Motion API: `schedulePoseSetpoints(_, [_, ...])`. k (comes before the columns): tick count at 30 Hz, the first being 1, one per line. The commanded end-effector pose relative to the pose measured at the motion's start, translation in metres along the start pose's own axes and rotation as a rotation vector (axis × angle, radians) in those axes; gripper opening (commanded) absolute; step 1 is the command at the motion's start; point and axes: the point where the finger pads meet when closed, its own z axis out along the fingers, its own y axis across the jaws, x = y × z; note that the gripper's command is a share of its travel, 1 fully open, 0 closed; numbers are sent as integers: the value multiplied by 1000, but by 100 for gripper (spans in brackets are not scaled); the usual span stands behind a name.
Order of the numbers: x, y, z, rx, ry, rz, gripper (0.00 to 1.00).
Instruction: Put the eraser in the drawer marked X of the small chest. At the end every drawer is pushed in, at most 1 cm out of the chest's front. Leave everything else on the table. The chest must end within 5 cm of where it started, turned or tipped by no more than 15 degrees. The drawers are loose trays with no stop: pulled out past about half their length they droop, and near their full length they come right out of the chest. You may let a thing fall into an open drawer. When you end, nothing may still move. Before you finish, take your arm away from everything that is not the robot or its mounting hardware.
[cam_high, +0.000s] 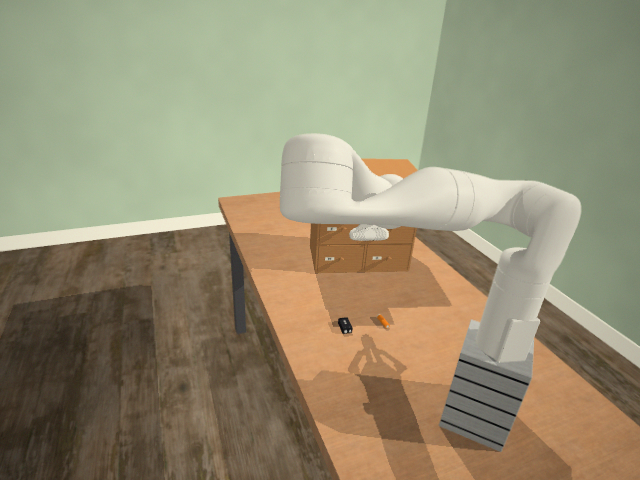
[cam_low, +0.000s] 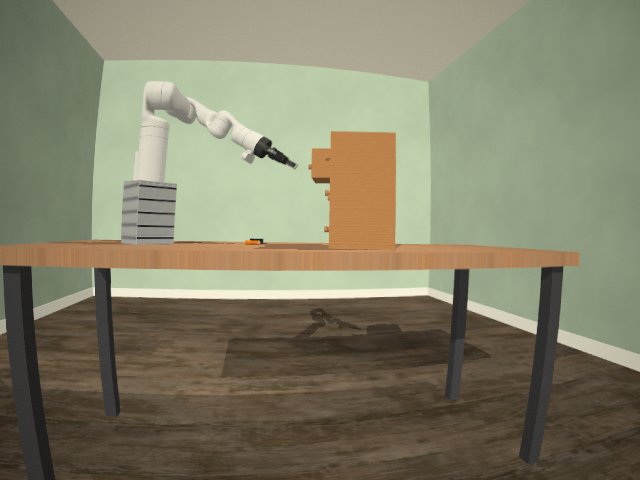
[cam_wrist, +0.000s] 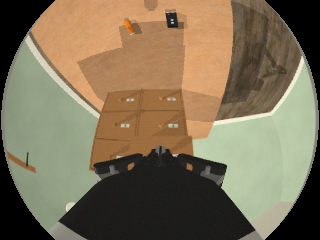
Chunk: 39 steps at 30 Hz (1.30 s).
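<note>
A grey pedestal stands on the wooden worktop and carries the white arm. Ahead of it, between the pedestal and the chest, two small items lie near each other on the worktop without touching: an orange piece with a pale end, and a black piece with white marks. I cannot tell for certain which of them, if either, is the eraser, so its place is not sure.

Farther out and well above them, the arm reaches toward the chest, and the tool slants downward in the exterior view. Its fingers are closed together with nothing between them. The tip is in front of a protruding drawer, with a gap between them.

That drawer, high in the chest, juts out from the front and looks level. The lower drawers sit flush, with knobs and pale label plates. The letters are too small to read, so I cannot say which drawer is X. The chest stands upright on the worktop.
</note>
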Motion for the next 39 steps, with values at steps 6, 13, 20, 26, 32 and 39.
schedulePoseSetpoints(6, [-1, 0, 0, 0, -1, 1, 0])
schedulePoseSetpoints(13, [-1, 0, 1, 0, -1, 1, 0])
schedulePoseSetpoints(20, [-3, 0, 4, 0, -1, 1, 0])
schedulePoseSetpoints(26, [-5, 0, 7, 0, -1, 1, 0])
schedulePoseSetpoints(32, [-8, 0, 12, 0, -1, 1, 0])
schedulePoseSetpoints(39, [-11, 0, 18, 0, -1, 1, 0])
